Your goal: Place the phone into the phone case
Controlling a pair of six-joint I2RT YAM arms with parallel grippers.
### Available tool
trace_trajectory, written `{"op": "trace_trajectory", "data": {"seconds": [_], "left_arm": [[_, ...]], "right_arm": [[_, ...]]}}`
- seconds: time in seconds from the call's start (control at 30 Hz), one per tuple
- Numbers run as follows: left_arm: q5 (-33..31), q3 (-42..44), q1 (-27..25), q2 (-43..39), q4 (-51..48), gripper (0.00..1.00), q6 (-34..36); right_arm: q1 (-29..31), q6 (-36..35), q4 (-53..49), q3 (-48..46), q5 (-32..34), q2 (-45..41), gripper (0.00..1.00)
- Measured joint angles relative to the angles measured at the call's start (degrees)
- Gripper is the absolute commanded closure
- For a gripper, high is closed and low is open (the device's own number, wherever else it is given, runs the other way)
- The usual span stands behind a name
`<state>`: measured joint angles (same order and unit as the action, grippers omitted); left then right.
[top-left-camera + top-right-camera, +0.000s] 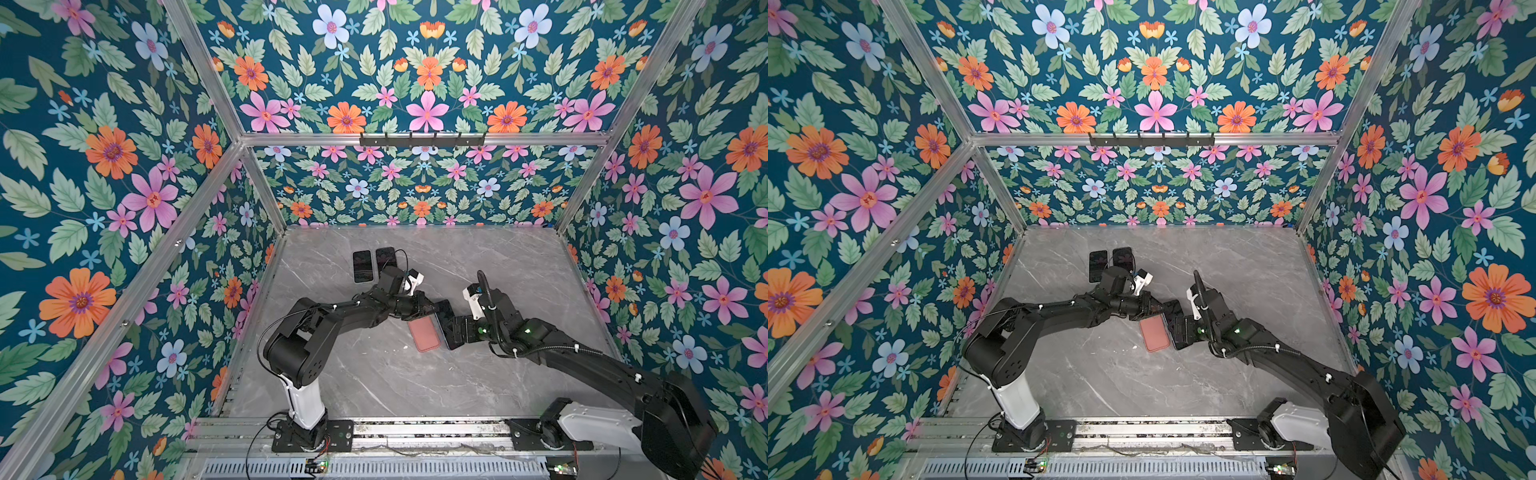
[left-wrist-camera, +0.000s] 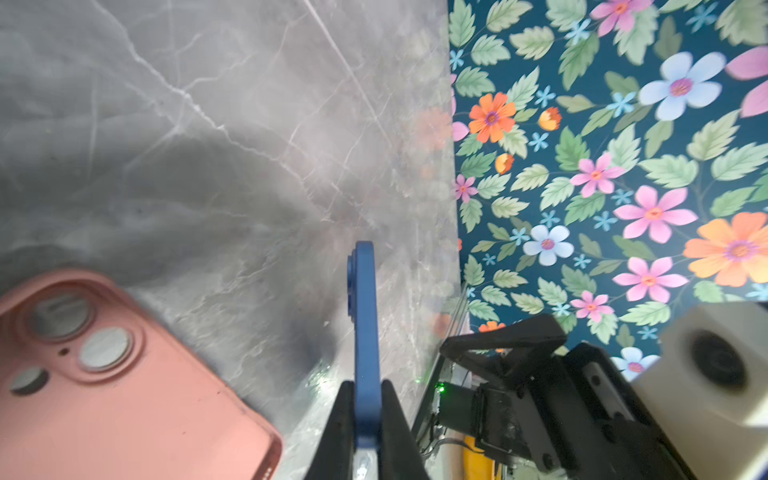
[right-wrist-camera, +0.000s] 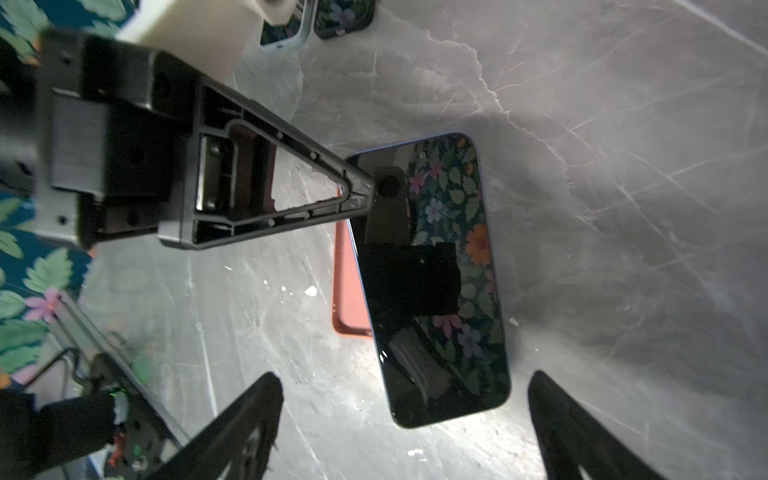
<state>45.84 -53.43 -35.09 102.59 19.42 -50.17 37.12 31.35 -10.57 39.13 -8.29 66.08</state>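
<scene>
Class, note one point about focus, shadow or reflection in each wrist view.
Left wrist view: the case is soft-edged, and a shadow darkens the table. Right wrist view: the phone mirrors the floral walls on its screen.

You see the phone (image 3: 432,282) screen glossy as glass, mirroring the wallpaper (image 2: 602,166); the pink phone case (image 2: 124,399) looks matt, perhaps soft silicone; the grey marble-patterned table (image 2: 187,104) is smooth with faint sheen.

Phone (image 3: 432,282) and pink case (image 1: 424,334) clog the centre, 2 spare phones (image 1: 362,266) lie behind; the table (image 1: 395,382) is open at front and right.
</scene>
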Motion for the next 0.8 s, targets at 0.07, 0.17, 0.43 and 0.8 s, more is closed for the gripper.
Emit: {"op": "trace_trajectory", "data": {"seconds": [0.07, 0.17, 0.43, 0.8], "left_arm": [[0.0, 0.9, 0.1, -0.1, 2.6, 0.88, -2.6], [0.1, 2.4, 0.1, -0.1, 7.8, 0.89, -7.4], [-0.5, 4.1, 1.2, 0.1, 21.2, 0.91, -18.2], [-2.1, 7.4, 2.0, 3.3, 39.4, 0.92, -31.3]], "right_arm": [[-0.9, 4.0, 1.8, -2.0, -1.2, -2.9, 0.10], [-2.8, 9.9, 4.6, -5.0, -3.6, -7.8, 0.10], [-13.4, 23.2, 14.0, -15.4, -12.5, -23.9, 0.10], [-20.2, 46.5, 40.0, -24.0, -22.2, -16.5, 0.21]]}}
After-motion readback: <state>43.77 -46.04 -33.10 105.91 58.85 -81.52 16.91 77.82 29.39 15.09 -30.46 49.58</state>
